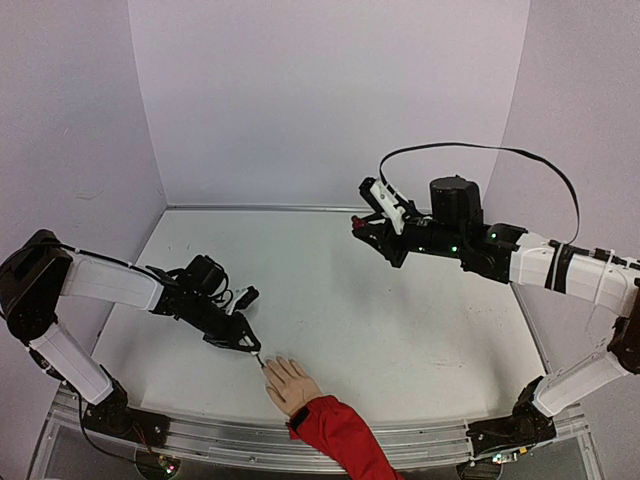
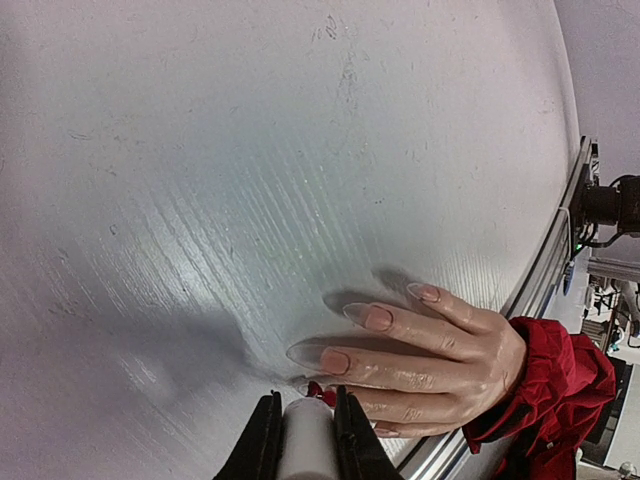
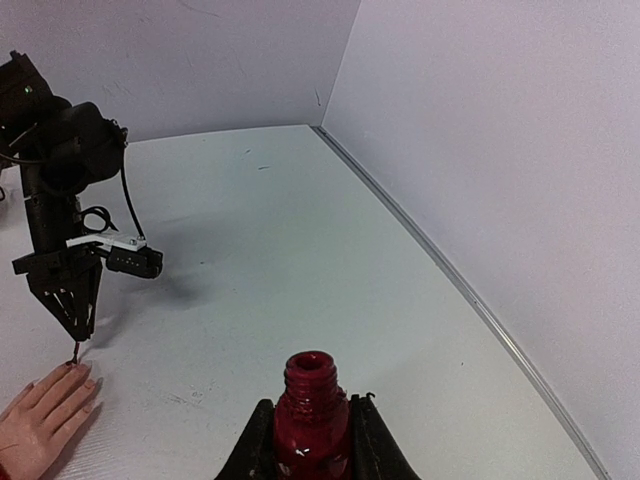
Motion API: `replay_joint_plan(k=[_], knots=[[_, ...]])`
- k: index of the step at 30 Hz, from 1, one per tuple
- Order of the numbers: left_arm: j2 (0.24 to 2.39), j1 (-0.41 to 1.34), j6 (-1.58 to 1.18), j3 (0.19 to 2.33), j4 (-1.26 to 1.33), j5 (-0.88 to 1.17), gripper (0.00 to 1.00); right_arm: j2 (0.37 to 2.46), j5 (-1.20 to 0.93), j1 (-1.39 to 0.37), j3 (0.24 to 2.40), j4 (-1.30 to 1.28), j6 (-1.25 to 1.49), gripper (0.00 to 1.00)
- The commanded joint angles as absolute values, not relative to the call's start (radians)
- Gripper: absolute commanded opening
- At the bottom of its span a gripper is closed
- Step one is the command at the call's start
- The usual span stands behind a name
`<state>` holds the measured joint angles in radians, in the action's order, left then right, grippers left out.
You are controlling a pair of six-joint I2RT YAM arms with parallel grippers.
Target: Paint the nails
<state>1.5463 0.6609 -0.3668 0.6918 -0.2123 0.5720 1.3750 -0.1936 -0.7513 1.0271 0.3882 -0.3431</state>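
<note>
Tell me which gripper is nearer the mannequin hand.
Left. The left gripper sits at the fingertips of the mannequin hand, gripping a white cap; the right gripper is far off, back right, holding the polish bottle.

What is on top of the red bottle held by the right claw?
Nothing: the red bottle in the right claw has a bare, open neck. A white cap is held in the left claw, near the mannequin hand. The polish level inside cannot be seen.
</note>
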Motion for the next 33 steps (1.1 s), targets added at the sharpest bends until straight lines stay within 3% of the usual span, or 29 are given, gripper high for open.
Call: replay_joint_plan(k=[1, 33], knots=[[1.558, 0.661, -0.353, 0.731, -0.216, 0.567, 0.00, 1.374, -0.201, -0.748, 1.054, 0.430, -0.339, 0.00], [1.529, 0.660, -0.343, 0.732, -0.228, 0.530, 0.00, 1.385, -0.204, -0.744, 1.055, 0.428, -0.338, 0.00]])
